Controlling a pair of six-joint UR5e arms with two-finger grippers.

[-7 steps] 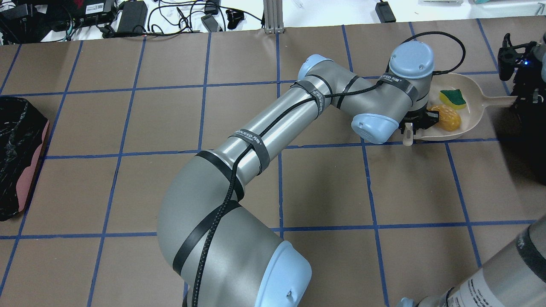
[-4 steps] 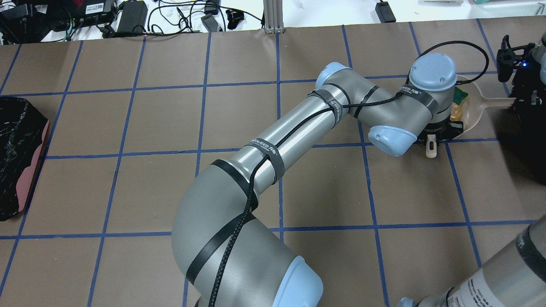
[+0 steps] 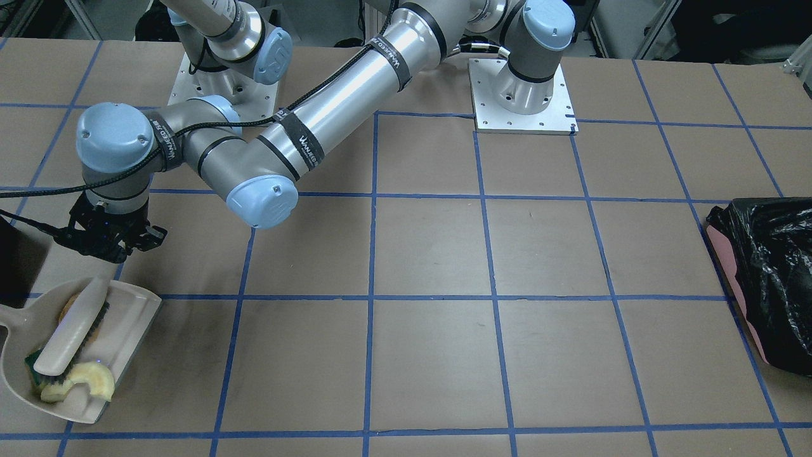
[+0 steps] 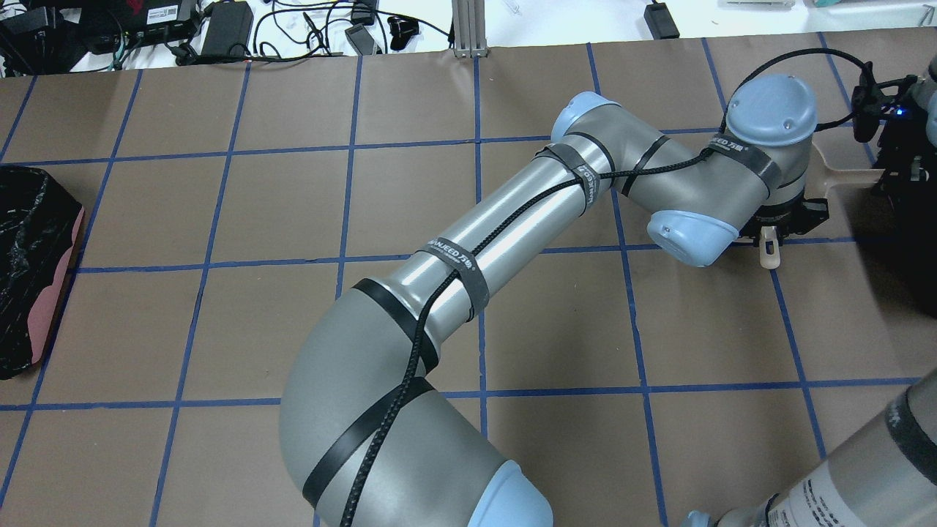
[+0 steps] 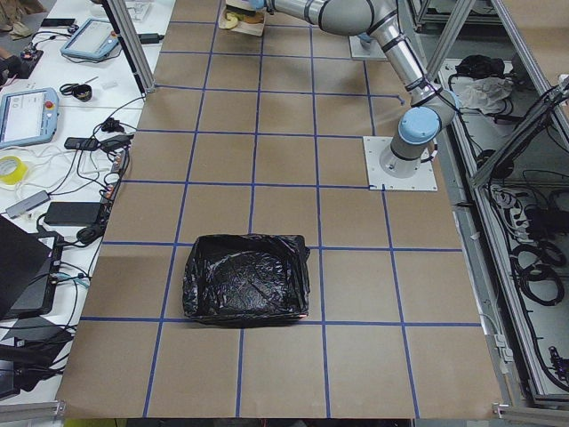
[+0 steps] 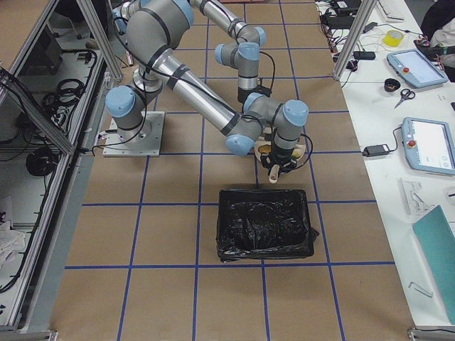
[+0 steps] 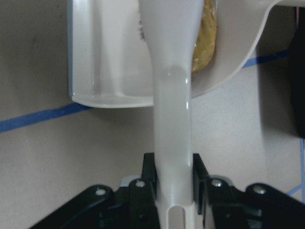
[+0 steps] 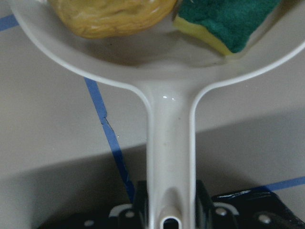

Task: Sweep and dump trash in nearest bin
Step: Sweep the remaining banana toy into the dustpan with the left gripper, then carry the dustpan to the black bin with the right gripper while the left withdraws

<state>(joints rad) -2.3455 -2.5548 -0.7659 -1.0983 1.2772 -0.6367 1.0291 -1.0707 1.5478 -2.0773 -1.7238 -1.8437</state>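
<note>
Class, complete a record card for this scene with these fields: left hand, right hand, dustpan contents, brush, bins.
Left hand: shut on the brush handle
Right hand: shut on the dustpan handle
Dustpan contents: orange-yellow lump, green-and-yellow sponge, pale crescent
Brush: head inside the dustpan, among the trash
Bins: both black-lined; near bin close to the dustpan, far bin towards the table's other end
</note>
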